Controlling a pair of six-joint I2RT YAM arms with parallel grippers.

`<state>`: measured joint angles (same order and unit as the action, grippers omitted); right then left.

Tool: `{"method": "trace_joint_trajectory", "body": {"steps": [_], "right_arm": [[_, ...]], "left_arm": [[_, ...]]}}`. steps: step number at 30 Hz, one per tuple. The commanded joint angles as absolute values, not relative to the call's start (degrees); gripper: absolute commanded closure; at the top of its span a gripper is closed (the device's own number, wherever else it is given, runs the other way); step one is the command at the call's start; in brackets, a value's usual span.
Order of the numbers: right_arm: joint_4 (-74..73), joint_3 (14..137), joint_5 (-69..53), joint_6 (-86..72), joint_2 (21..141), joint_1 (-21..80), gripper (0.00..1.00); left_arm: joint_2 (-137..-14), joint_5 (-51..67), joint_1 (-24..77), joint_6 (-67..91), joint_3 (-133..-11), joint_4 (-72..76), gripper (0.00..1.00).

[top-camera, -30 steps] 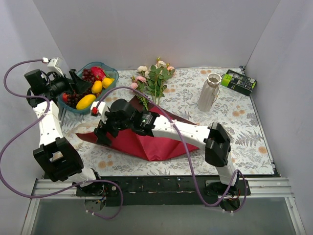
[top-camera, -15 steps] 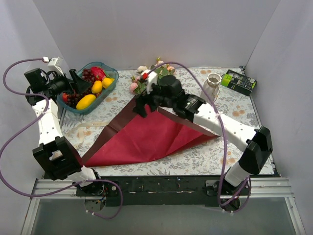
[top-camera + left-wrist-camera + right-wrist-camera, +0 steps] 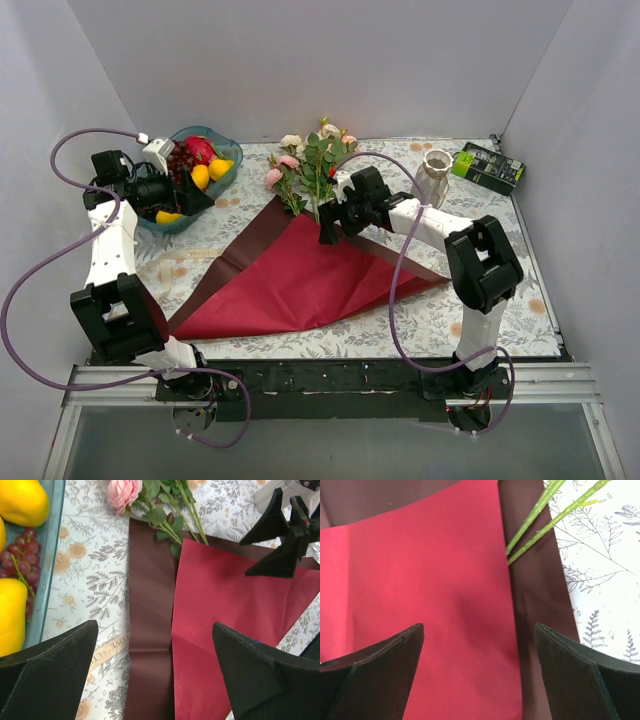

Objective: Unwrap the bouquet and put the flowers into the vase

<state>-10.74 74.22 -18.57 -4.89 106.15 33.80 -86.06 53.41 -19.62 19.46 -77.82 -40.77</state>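
Both pairs of my fingers stand spread wide with nothing in them. My right fingers (image 3: 375, 672) have pulled back since a moment ago. They now hang over the far edge of the wrapping paper (image 3: 300, 285), just beside the stem ends of the flowers (image 3: 315, 160). The flowers lie at the far edge of the desk (image 3: 500, 290). The paper, bunched a second ago, is spread flat. My left fingers (image 3: 50, 672) have moved only a little, still at the edge of the fruit bowl (image 3: 50, 540). The vase (image 3: 430, 185) stands upright toward the far right corner.
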Motion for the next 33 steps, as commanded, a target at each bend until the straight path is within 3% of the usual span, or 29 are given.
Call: {"method": "trace_joint_trajectory", "body": {"steps": [1,10,14,18,33], "right_arm": [[-8.17,79.97,-21.89,-2.2,110.73,33.05,0.02],[-6.07,80.95,-21.62,-1.49,115.14,32.52,0.02],[-3.96,79.19,-23.46,-2.28,115.05,32.61,0.13],[-3.34,78.66,-25.13,-3.08,115.31,32.52,0.3],[-3.43,77.87,-26.98,-3.16,116.63,31.64,0.34]], "left_arm": [[-85.52,52.38,-19.78,15.38,-76.55,-42.54,0.02],[-84.64,51.51,-19.6,13.1,-72.87,-40.87,0.02],[-84.55,51.15,-19.69,12.48,-71.81,-40.34,0.02],[-84.38,51.15,-19.6,12.13,-71.46,-39.82,0.02],[-82.88,50.8,-19.6,11.6,-71.01,-39.29,0.02]]}}
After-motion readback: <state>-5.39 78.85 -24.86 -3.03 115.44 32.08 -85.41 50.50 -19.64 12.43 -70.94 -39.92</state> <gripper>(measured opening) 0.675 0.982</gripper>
